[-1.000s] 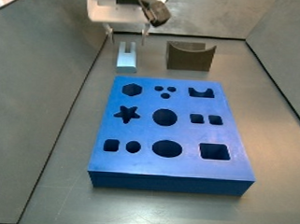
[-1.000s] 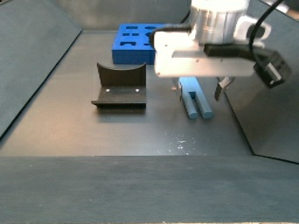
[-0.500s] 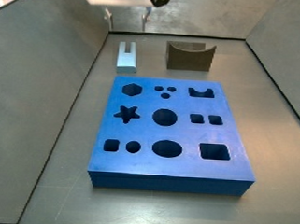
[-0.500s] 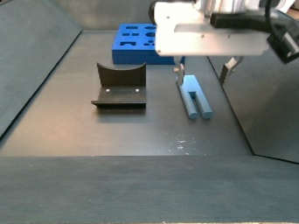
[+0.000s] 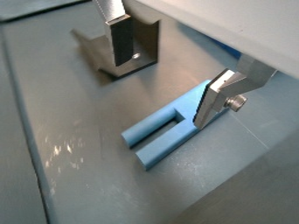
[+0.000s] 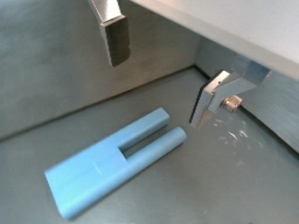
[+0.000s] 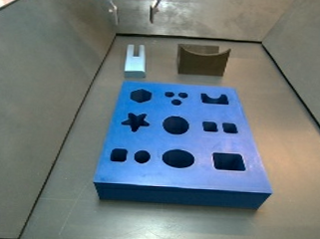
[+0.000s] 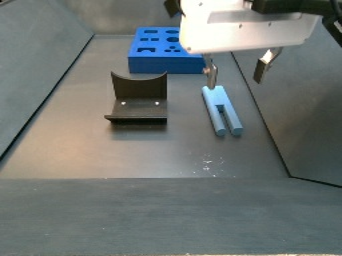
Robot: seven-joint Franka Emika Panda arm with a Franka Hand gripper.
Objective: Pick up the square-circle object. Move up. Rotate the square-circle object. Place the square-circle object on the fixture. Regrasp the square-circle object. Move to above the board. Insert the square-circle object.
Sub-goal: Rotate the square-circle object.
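- Blue-grey peg (image 8: 222, 109) flat on the floor, ungrasped; pickup apparently not done.
- Gripper (image 8: 237, 70) high above it, fingers (image 5: 216, 98) spread wide, holding nothing.
- Dark fixture (image 8: 136, 99) beside, vacant.
- Blue board (image 8: 155, 50) beyond, awaiting insertion.

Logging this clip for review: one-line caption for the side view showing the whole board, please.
Open pincer hovers above the blue-grey peg lying beside the fixture, behind the blue board.
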